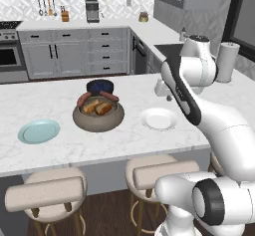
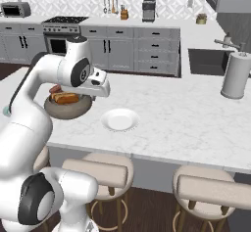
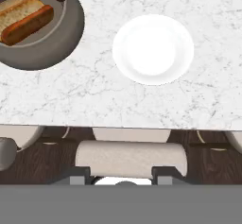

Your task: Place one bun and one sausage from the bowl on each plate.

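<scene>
- Left base view shows the stone bowl (image 1: 98, 116) in the middle of the tabletop (image 1: 124, 140), with buns (image 1: 97, 107) and sausages (image 1: 103, 97) piled inside; it sits between the two plates, so either is a short carry.
- The teal plate (image 1: 39, 131) lies well to the left of the stone bowl, the white plate (image 1: 158, 118) near its right. Both are bare, so I judge no serving is done.
- A dark blue bowl (image 1: 99, 86) stands just behind the stone bowl, not part of my job.
- Hand view: my end effector (image 3: 124, 181) hangs high, over the tabletop, looking down on the white plate and the stone bowl's rim.
- Its finger tips (image 3: 79, 176) stand apart with nothing between them: partly open, empty.
- I judge the next move is toward the stone bowl for a bun.
</scene>
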Available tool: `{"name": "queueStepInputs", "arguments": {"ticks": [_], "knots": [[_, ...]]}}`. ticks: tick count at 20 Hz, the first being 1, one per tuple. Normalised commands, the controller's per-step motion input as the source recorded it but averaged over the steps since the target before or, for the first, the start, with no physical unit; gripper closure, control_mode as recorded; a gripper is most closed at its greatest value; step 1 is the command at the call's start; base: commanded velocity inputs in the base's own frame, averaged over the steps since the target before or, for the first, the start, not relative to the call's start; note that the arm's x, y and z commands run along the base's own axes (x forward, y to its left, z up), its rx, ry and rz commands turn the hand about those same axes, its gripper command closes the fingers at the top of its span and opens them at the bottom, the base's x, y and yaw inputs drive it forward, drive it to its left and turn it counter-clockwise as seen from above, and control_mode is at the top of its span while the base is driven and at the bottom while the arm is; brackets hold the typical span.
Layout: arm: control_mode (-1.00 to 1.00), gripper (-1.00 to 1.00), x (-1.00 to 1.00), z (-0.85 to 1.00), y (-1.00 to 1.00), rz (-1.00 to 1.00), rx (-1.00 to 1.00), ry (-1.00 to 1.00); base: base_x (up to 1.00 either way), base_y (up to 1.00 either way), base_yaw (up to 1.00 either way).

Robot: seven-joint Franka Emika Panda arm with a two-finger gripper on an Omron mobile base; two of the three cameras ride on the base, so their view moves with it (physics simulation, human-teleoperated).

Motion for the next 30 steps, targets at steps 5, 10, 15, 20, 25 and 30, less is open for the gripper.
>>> {"name": "queueStepInputs", "arguments": {"ticks": [5,10,15,20,25,30], "knots": [[-1.0,-1.0,-0.16,0.0,0.06,0.0,0.0,0.07,0.0,0.0,0.0],[-1.0,-1.0,-0.07,-0.16,0.91,-0.05,0.0,0.15,0.0,0.0,0.0],[-1.0,-1.0,0.39,-0.02,0.86,-0.22,0.04,0.08,0.0,0.0,0.0],[-1.0,-1.0,0.4,-0.02,0.77,-0.3,0.11,0.02,0.0,0.0,0.0],[-1.0,-1.0,0.18,-0.06,0.52,-0.32,0.14,0.0,0.0,0.0,0.0],[-1.0,-1.0,0.35,-0.04,0.62,-0.25,0.05,0.0,0.0,0.0,0.0]]}}
